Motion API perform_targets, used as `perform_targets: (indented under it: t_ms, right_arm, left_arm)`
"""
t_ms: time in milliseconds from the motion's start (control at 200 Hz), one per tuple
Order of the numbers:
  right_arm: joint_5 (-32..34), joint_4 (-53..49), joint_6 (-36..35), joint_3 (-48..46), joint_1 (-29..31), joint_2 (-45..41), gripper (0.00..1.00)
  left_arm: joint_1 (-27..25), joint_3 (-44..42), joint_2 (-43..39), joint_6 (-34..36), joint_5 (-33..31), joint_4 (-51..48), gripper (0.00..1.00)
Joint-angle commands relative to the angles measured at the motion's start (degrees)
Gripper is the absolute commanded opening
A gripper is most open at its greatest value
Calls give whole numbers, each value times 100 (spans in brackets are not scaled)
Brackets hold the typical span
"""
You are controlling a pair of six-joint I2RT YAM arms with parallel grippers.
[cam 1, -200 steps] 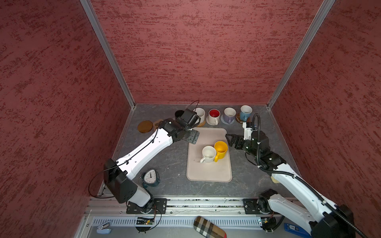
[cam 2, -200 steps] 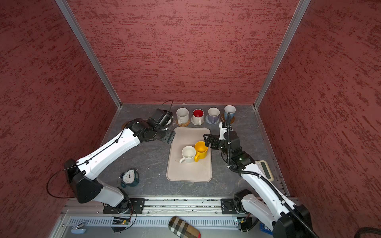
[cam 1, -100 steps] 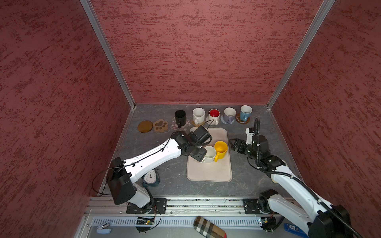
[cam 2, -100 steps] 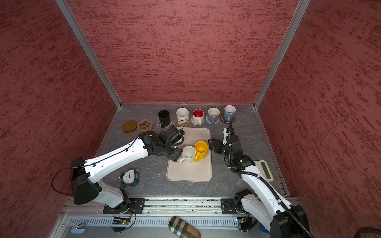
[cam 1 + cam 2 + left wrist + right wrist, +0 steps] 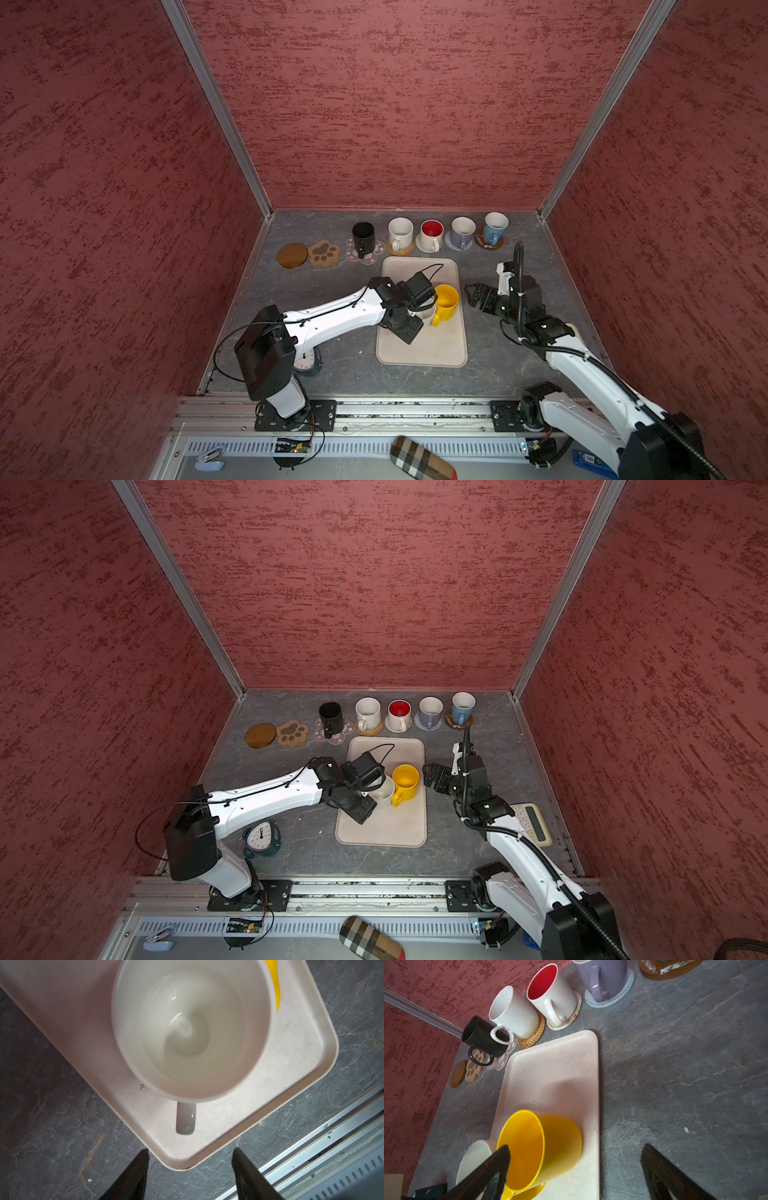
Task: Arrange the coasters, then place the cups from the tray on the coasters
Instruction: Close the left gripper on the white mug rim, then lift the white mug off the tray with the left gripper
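Nearest, over the near-left corner of the tray [image 5: 291, 1047], the left claw [image 5: 190, 1151] hangs with its two fingers apart and nothing between them. The white cup [image 5: 193, 1028] stands upright on the tray just beyond those tips. Its handle [image 5: 186, 1120] points straight back at the gap and stops short of it. That line-up looks like the relation the next move turns on. The handle's long axis runs along the claw's centre line, so the fingers would likely close across its thin width once they reach it.

The yellow cup [image 5: 446, 301] stands touching or just beside the white one, toward the tray's right edge, with its handle toward the near side. The right claw [image 5: 473, 293] waits over the counter [image 5: 519, 374] just off that right edge, spread wide and empty. It is the closer arm for the yellow cup, as the left arm is for the white cup.

Beyond the tray's far edge five cups sit on coasters, starting with the black cup [image 5: 363, 239]. Past the tray's far-left corner the paw coaster [image 5: 324, 252] and brown disc [image 5: 292, 255] lie bare, probably meant for these two cups.
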Motion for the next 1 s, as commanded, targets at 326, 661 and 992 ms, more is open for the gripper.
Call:
perform_targets:
  t_ms: [326, 661, 992]
  right_arm:
    - [-146, 349, -18, -89, -134, 137, 99]
    - [-198, 559, -40, -142, -169, 447, 99]
    - [-238, 579, -67, -133, -197, 494, 99]
  left_arm:
    - [237, 150, 694, 205, 77, 688, 56]
    - [282, 286, 910, 287, 2, 837, 45]
    - [277, 333, 908, 296, 6, 909, 28]
